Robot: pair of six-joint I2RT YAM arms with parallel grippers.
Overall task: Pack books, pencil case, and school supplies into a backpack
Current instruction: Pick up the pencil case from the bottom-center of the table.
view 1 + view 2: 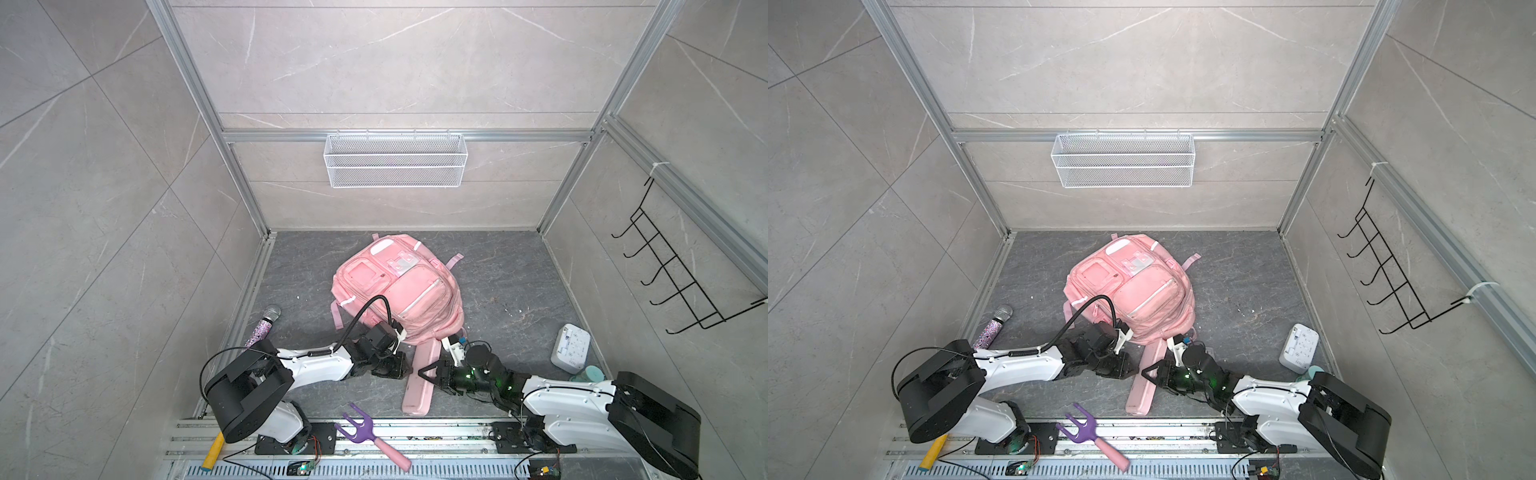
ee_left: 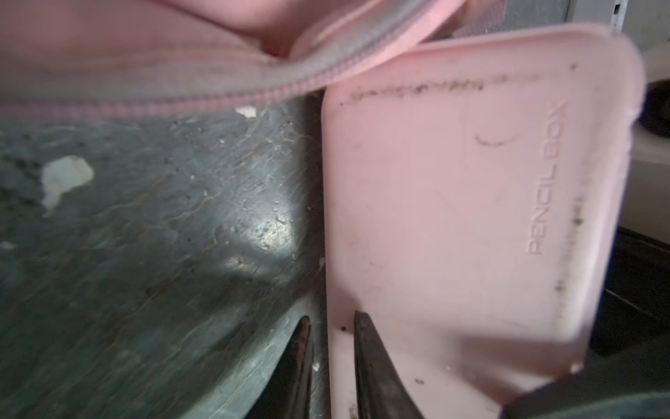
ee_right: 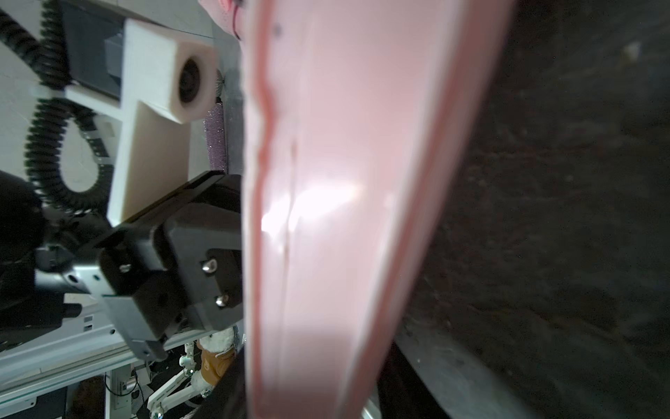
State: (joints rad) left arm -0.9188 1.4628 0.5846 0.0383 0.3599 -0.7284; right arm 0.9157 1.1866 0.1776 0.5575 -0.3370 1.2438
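The left tool (image 2: 330, 321) is at the pencil case's 9 o'clock edge but does not pinch it. The right tool (image 1: 427, 370) sits at its 3 o'clock edge, and I cannot tell its grip. At 12 o'clock the case's far end meets the backpack (image 1: 399, 286) zip rim. If pushed on, it could snag there, or twist.

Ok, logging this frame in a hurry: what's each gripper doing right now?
Left gripper: part shut at the edge of the pencil case, not gripping it.
Right gripper: at the pencil case; open or gripping cannot be told.
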